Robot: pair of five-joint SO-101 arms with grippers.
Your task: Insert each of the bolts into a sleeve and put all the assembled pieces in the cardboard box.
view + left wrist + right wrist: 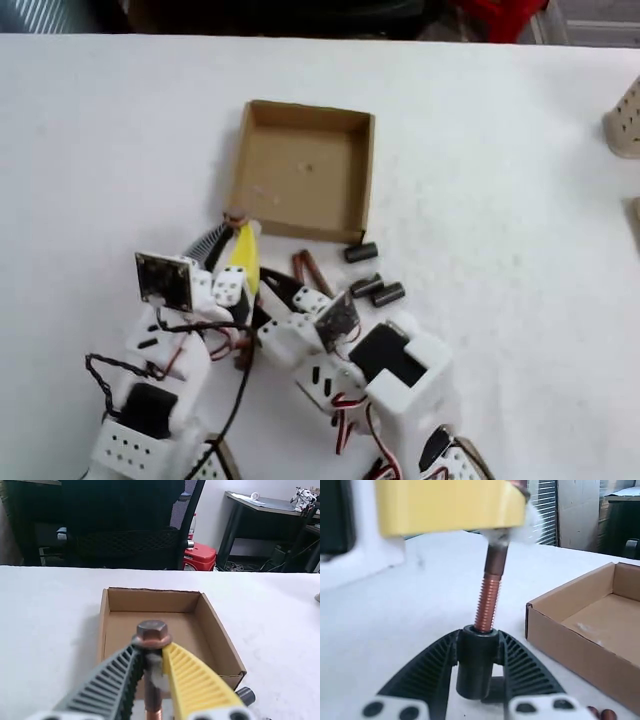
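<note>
**Bolt tip in sleeve mouth, just short of the box**

Grasps a copper-coloured bolt [152, 632] upright in the left gripper [152, 655], clenched between a grey finger [107, 685] and a yellow finger [195, 680] just under the hex head. Smooth along the upper shank, threaded lower down, with the threaded end dipping into the mouth of a black sleeve [476, 662]. Pinches that sleeve upright in the right gripper [477, 640], with black ribbed fingers [520, 670] closed on either side of it, low over the white table [500, 150].

Meets just beside the near wall of the cardboard box [300, 165], a low-walled, open-topped square tray. Hangs outside the box, with the bolt head close to the near left corner.

Crowded on the near side: spare bolts [310, 270] lying flat between the arms and the box, and three loose sleeves [367, 285] on their sides by the box's near right corner, close to the right arm. Broad bare tabletop to the left, to the right and beyond the box, up to the far table edge. Well off at the right edge, a pale holed block [625, 120].
</note>
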